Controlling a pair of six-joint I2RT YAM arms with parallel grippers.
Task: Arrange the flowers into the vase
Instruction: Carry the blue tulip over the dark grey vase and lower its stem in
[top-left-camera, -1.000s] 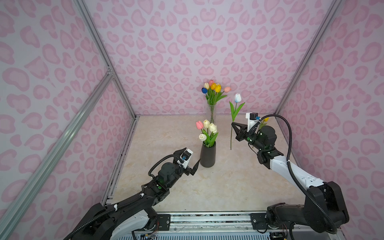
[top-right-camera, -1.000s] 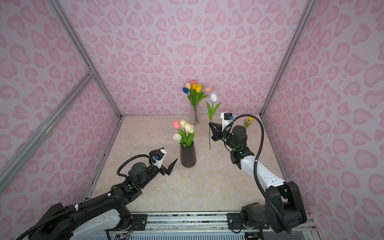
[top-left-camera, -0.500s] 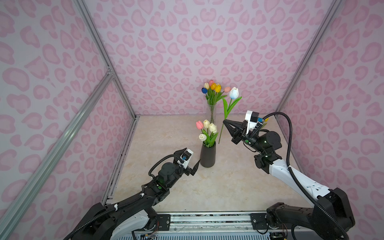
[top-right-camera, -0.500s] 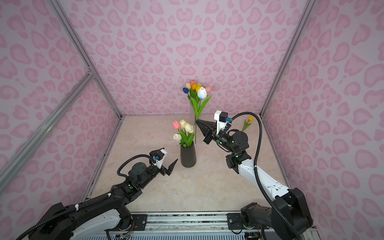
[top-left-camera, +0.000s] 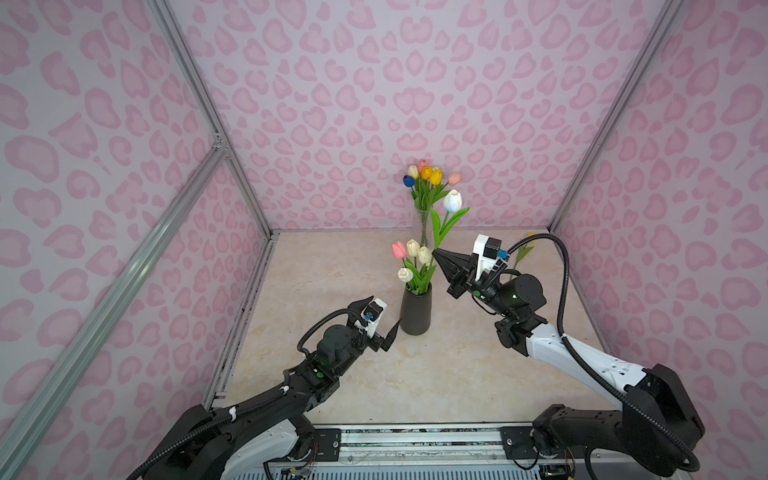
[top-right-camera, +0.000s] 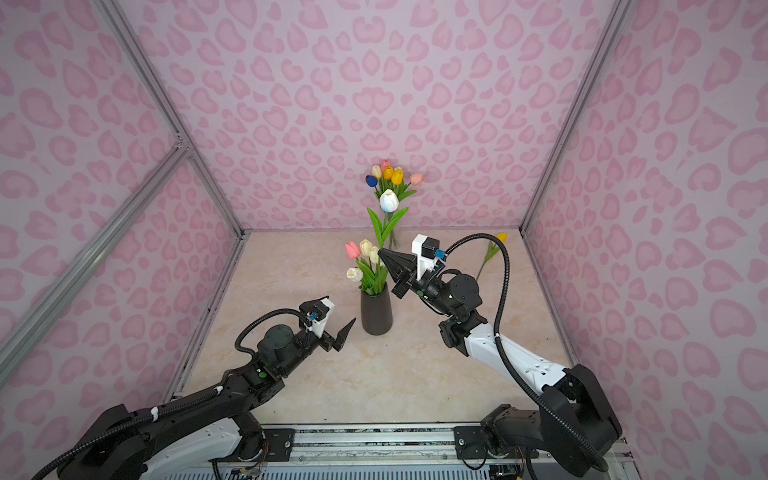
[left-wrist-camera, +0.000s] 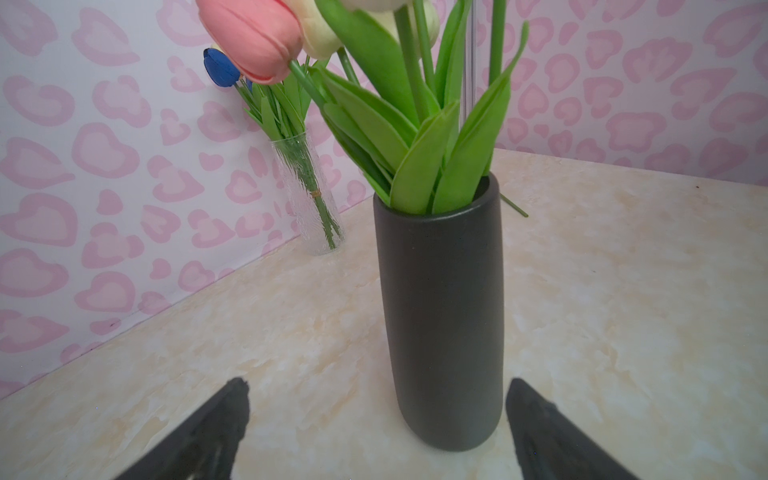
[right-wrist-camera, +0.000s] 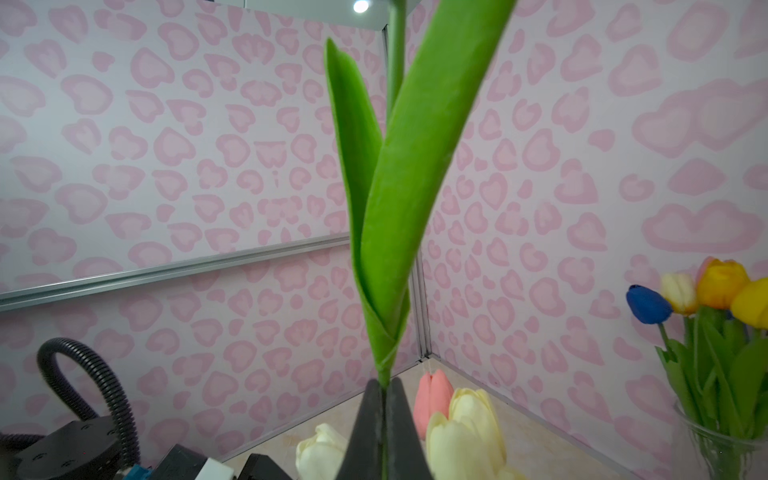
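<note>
Top views: right fingers (top-left-camera: 442, 257) clamped on stem of white tulip (top-left-camera: 452, 200). Held upright above worktop (top-left-camera: 332, 270), head up, leaves just above fingertips. Positioned just right of heads in black vase (top-left-camera: 415, 309); contact with heads: cannot tell. Standing in black vase, mid-worktop: pink tulip (top-left-camera: 399, 248) and cream tulips (top-left-camera: 413, 247). Standing in glass vase (top-left-camera: 423, 226), far end of worktop: bunch (top-left-camera: 428, 176) of blue, cream, orange, yellow and pink heads. Lying far right on worktop: yellow tulip (top-right-camera: 501, 237). Left fingers (top-left-camera: 392, 331) apart, low, near-left of black vase, holding nothing. Left wrist view: black vase framed between spread fingers, no contact visible. Right wrist view: stem pinched between closed fingertips, two leaves rising above.
</note>
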